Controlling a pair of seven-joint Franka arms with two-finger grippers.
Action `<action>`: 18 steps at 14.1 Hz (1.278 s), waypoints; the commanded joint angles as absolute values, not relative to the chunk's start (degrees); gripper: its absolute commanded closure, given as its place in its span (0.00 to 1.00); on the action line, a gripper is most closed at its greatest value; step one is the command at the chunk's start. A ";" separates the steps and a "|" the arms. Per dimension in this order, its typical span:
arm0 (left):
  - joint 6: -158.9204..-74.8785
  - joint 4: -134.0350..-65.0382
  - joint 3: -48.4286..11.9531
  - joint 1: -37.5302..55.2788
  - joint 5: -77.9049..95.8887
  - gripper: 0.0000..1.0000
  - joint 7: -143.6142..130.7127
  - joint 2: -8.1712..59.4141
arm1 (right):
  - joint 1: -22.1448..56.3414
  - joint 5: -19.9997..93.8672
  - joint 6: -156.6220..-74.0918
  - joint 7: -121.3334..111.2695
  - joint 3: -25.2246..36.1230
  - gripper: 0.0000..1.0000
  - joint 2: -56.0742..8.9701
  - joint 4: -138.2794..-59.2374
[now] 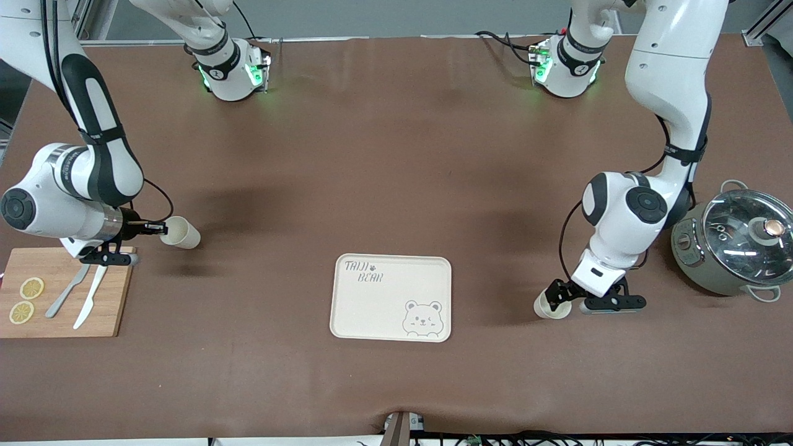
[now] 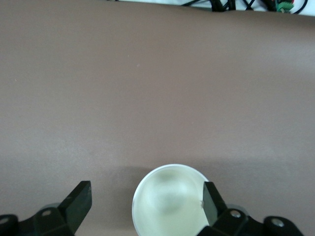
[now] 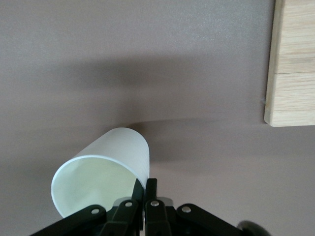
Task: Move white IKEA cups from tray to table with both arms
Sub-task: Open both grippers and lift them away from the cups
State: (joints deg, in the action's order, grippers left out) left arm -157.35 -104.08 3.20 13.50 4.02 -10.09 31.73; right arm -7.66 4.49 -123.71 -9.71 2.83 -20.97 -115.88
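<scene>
Pinching one white cup (image 1: 180, 233) by its rim, my right gripper (image 1: 162, 228) holds it tilted above the table beside the cutting board (image 1: 65, 291); my left gripper (image 1: 560, 296) is spread around the other cup (image 1: 550, 306), upright, empty, beside the empty tray (image 1: 391, 297).

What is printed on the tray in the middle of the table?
A winking bear outline and two short lines of lettering on the cream tray; the front view shows it best.

Even, bright overhead light fills the front view, and soft diffuse shadows lie on the brown bench (image 1: 396, 155) under both arms. Glare spots sit on the pot lid (image 1: 746, 226) at the right edge. Green lamps glow at the arm bases. Both wrist views are sharp on the bench, with broad soft shadows around each cup (image 3: 101, 169).
</scene>
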 commanded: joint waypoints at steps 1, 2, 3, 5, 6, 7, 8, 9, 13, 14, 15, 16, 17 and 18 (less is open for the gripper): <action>-143.59 -98.82 3.25 13.54 5.19 0.00 -9.76 27.34 | -9.14 3.96 -124.98 -10.90 1.76 1.00 -20.04 -117.16; -137.52 -95.83 3.34 13.54 5.10 0.00 -9.76 26.64 | -9.14 3.96 -125.07 -10.90 1.67 1.00 -20.30 -117.16; -132.85 -93.63 3.34 13.36 5.18 0.00 -9.76 25.50 | -9.23 3.96 -125.33 -10.90 1.76 1.00 -20.65 -117.25; -126.16 -91.59 3.52 12.75 5.10 0.00 -9.67 22.78 | -9.75 3.96 -126.21 -11.25 1.67 1.00 -20.83 -117.51; -122.82 -90.54 3.52 12.05 5.01 0.00 -9.23 21.63 | -10.10 3.96 -126.30 -12.03 1.67 1.00 -21.27 -117.42; -119.48 -89.48 3.60 11.61 4.84 0.00 -9.05 20.32 | -10.19 3.96 -126.47 -12.13 1.67 1.00 -21.36 -117.42; -116.05 -88.43 3.52 10.91 4.49 0.00 -8.70 19.08 | -10.20 3.96 -126.91 -12.30 1.67 1.00 -21.62 -117.33; -112.36 -87.03 3.60 10.38 4.40 0.00 -8.35 17.77 | -10.46 3.96 -127.35 -12.39 1.67 1.00 -21.88 -117.42; -99.08 -80.26 3.78 8.79 4.22 0.00 -6.07 16.17 | -10.28 4.22 -127.00 -12.31 1.58 1.00 -22.06 -117.42; -96.27 -78.94 3.69 8.62 4.13 0.00 -5.89 16.08 | -10.20 4.39 -126.91 -12.30 1.58 1.00 -22.06 -117.42; -93.98 -77.88 3.60 7.57 4.30 0.00 -5.11 15.74 | -10.11 4.57 -126.83 -11.87 1.58 1.00 -22.06 -117.42; -93.17 -77.09 3.60 6.60 4.31 0.00 -3.79 15.65 | -10.19 4.57 -126.74 -11.87 1.58 1.00 -22.06 -117.25; -93.08 -76.99 3.52 6.42 4.39 0.00 -3.61 15.47 | -10.11 4.66 -126.65 -11.60 1.58 0.93 -22.06 -117.16; -93.08 -76.99 3.52 6.33 4.39 0.00 -3.52 15.38 | -10.19 4.66 -126.56 -11.60 1.58 0.65 -21.97 -116.81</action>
State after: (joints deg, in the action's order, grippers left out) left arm -94.58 -78.28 3.81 7.10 4.03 -4.78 15.28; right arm -8.98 4.47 -126.42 -11.68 2.76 -22.18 -116.67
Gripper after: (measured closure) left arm 0.000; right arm 0.934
